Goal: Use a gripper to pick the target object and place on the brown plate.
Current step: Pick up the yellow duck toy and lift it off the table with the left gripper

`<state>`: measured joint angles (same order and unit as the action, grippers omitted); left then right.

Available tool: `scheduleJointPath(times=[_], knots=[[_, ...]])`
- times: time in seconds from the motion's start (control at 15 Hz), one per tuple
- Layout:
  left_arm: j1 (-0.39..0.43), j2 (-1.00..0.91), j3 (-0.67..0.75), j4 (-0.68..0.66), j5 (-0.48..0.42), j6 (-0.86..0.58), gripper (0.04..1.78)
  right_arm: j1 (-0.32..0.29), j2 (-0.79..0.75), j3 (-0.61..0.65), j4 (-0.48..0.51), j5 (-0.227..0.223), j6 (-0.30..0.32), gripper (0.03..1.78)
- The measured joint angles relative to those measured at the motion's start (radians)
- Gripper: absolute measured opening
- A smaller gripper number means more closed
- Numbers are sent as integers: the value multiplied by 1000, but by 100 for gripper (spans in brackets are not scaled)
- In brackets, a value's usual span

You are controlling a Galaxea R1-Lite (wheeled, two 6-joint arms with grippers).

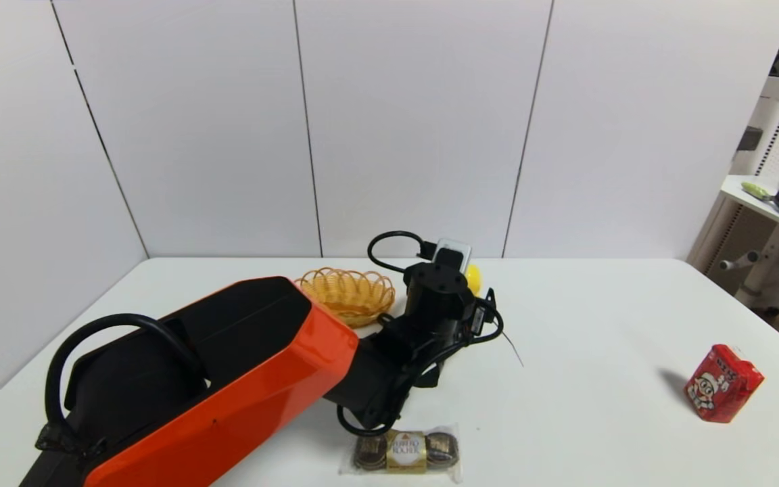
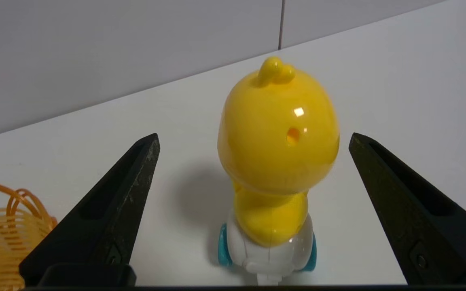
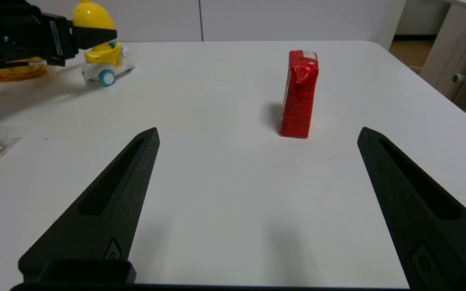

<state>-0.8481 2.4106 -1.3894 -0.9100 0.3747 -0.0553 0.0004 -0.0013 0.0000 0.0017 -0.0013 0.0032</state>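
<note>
Now duck (image 2: 277, 161) upright on table (image 1: 599, 325), far side, near wall, just right of basket (image 1: 347, 292). Left gripper (image 2: 253, 139) level with duck's head, jaws spread wide, one finger (image 2: 107, 214) each side, not touching. Right gripper (image 3: 257, 135) low over table, jaws spread, carton (image 3: 297, 95) ahead. Chocolates (image 1: 406, 450) at near edge.

The left gripper (image 2: 253, 139) sat at the head view's centre, arm reaching from lower left, fingers (image 2: 107, 218) spread wide. The right gripper (image 3: 257, 135) hovered, likewise spread.
</note>
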Motion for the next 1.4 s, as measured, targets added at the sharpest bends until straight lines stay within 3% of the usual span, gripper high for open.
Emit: scheduleJointPath(times=[0.6, 1.4], knots=[[12, 106, -134, 1, -4, 0, 169, 0, 0, 0, 0, -1, 0, 169], [37, 140, -175, 0, -6, 42, 169, 0, 0, 0, 0, 0, 0, 169]])
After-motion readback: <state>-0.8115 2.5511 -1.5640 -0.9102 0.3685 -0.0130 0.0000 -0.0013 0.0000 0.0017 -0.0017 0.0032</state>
